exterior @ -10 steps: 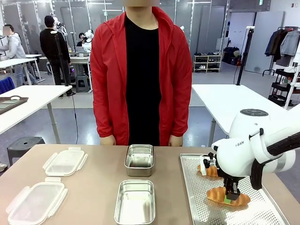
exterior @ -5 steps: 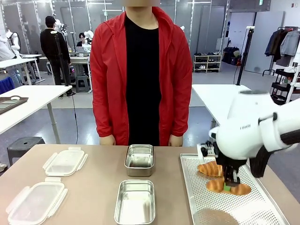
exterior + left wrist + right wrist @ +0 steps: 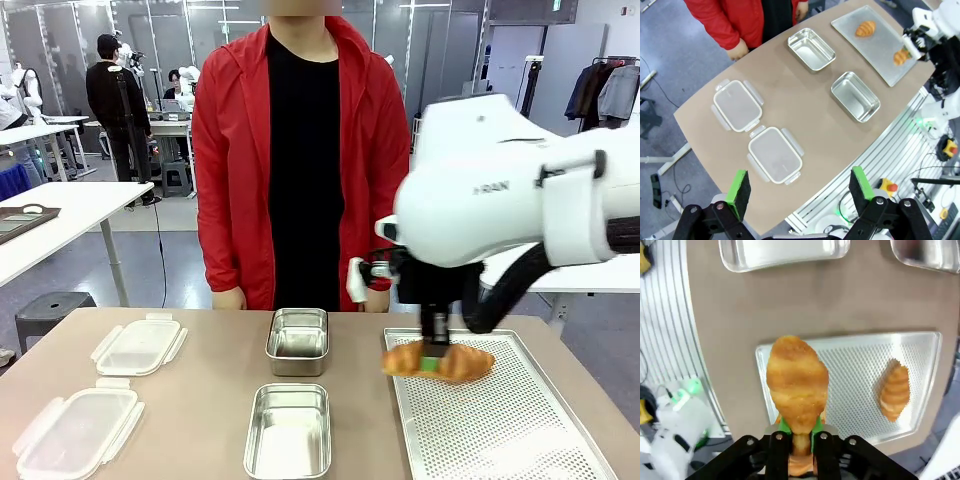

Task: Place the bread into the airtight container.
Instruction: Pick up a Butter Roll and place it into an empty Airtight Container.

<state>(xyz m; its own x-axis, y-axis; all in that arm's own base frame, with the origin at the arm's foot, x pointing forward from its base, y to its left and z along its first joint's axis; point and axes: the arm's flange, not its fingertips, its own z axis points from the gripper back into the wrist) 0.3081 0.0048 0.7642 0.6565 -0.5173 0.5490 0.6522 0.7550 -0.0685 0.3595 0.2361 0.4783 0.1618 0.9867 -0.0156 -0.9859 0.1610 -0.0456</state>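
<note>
My right gripper (image 3: 432, 362) is shut on a golden croissant (image 3: 440, 362), the bread, and holds it in the air above the far left part of the perforated tray (image 3: 500, 430). In the right wrist view the croissant (image 3: 797, 382) stands up from between the green pads of the right gripper (image 3: 801, 432), over the tray's edge. Two open steel containers rest mid-table, one near (image 3: 288, 388) and one far (image 3: 297, 362), both to the left of the held bread. My left gripper (image 3: 800, 187) hangs open high over the table, holding nothing.
A second croissant (image 3: 895, 390) lies on the tray (image 3: 850, 370). Two clear clip lids (image 3: 138, 345) (image 3: 75, 432) lie at the table's left. A person in a red jacket (image 3: 300, 150) stands at the far edge, hands down by the table.
My right gripper has lifted the croissant off the tray's near part and carried it up and to the left, toward the tray's left edge. The containers and lids have not moved.
</note>
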